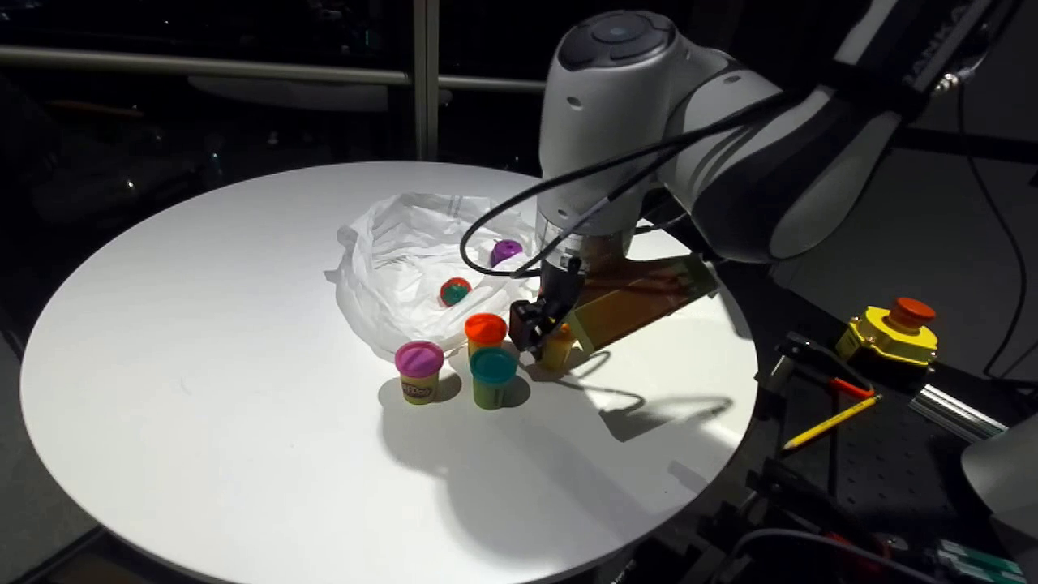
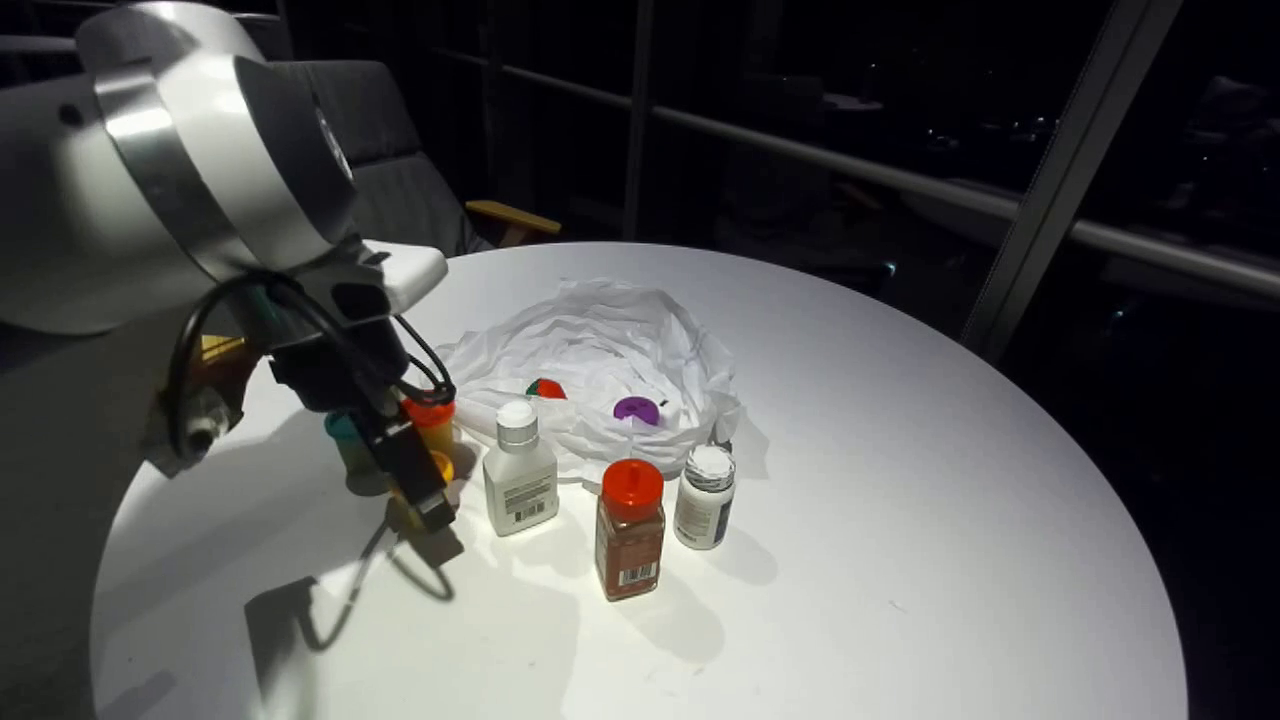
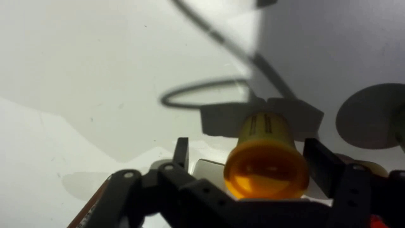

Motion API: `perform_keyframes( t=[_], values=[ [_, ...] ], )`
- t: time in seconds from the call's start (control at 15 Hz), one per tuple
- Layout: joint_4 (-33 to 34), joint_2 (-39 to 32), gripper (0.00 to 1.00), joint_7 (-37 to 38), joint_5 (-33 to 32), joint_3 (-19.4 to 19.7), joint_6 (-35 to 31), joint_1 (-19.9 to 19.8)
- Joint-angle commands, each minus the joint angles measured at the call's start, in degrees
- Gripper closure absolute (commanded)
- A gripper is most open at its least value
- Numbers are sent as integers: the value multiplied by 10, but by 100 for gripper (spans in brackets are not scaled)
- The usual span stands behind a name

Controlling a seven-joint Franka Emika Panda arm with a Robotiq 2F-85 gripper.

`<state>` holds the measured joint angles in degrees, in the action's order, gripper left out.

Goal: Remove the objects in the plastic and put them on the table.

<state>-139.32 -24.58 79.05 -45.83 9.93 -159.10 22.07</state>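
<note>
Your gripper (image 3: 246, 153) stands unclenched around the yellow jar (image 3: 266, 156) on the surface (image 1: 203, 365), and the purple object (image 2: 636, 410) inside the plastic bag (image 1: 362, 292) is probably light but stiff, so please grasp across its top.

On the round white table (image 1: 203, 365), in an exterior view, a pink-lidded plastic tub (image 1: 418, 375) is placed left of a teal-lidded plastic tub (image 1: 493, 378), before the crumpled white plastic bag (image 1: 362, 284), in which a round purple object (image 1: 506, 252) is contained.
</note>
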Motion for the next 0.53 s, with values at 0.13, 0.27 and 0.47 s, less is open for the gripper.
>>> perform_keyframes(
  t=[0.13,0.27,0.47],
  values=[
    [150,6,0,-237,109,-139,237,-85],
    [224,-11,0,-312,100,-128,279,-77],
    [335,-63,0,-435,116,-139,294,-106]
  ],
)
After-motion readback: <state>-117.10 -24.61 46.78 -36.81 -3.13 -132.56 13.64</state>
